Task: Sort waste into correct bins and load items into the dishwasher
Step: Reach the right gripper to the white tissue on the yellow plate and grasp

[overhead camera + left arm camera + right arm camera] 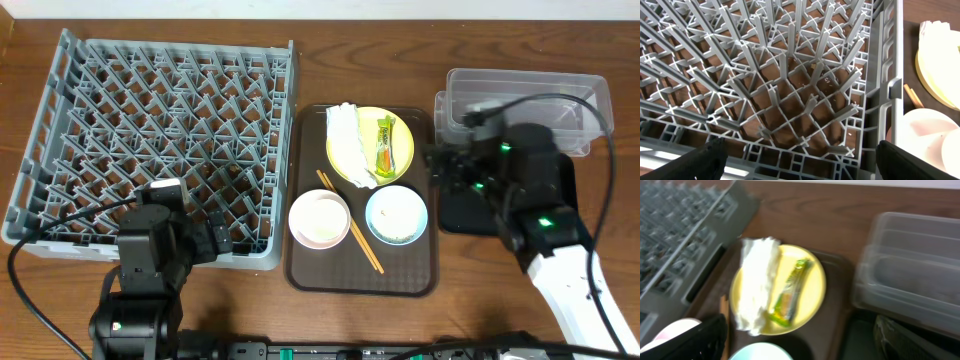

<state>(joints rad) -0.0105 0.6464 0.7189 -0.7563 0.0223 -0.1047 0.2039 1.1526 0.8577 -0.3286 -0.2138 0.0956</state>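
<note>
Left claw (pixel 800 145) over rack (pixel 771 95), right claw (pixel 801 322) spread

The dish rack (pixel 150 130) is matt grey plastic, the tub (pixel 525 85) clear glossy plastic, the napkin (pixel 348 140) crumpled paper, the chopsticks (pixel 362 243) bare wood.

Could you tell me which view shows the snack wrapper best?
Overhead: the snack wrapper lies sharp and whole on the yellow plate. The right wrist view shows it larger but blurred; the left wrist view misses it.
</note>
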